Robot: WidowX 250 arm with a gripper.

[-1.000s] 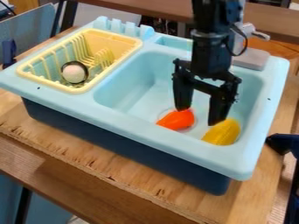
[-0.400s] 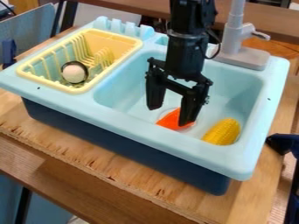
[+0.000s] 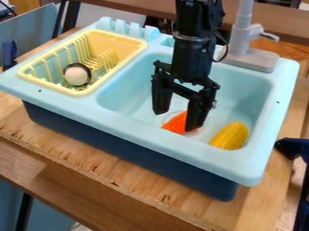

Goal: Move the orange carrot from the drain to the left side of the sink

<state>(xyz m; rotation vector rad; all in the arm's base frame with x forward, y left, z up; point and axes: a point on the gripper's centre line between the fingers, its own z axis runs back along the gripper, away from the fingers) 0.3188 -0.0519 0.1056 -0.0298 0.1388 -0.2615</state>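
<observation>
When looking through the camera view, find the hand (image 3: 177, 121) hanging open over the basin of the sink (image 3: 151, 128), with two black fingers spread apart and nothing gripped. See the orange thing (image 3: 175, 123) on the sink's floor, close to the fingertips and partly hidden by one of them; judge that wide spread to leave clearance around so small a shape. Find the corn (image 3: 229, 136) lying near the sink's front right corner, probably kept from rolling away by the raised walls. At the sink's left side, see the yellow rack (image 3: 142, 43) set into a recess, seemingly to hold it steady, with a pale, dark-rimmed round thing (image 3: 77, 75) among the slats. Note smooth, plastic-looking blue, kernel-like bumps on yellow, a gray upright faucet (image 3: 243, 34) behind the basin, and rough-edged wood grain on the desk (image 3: 145, 196) underneath.
</observation>
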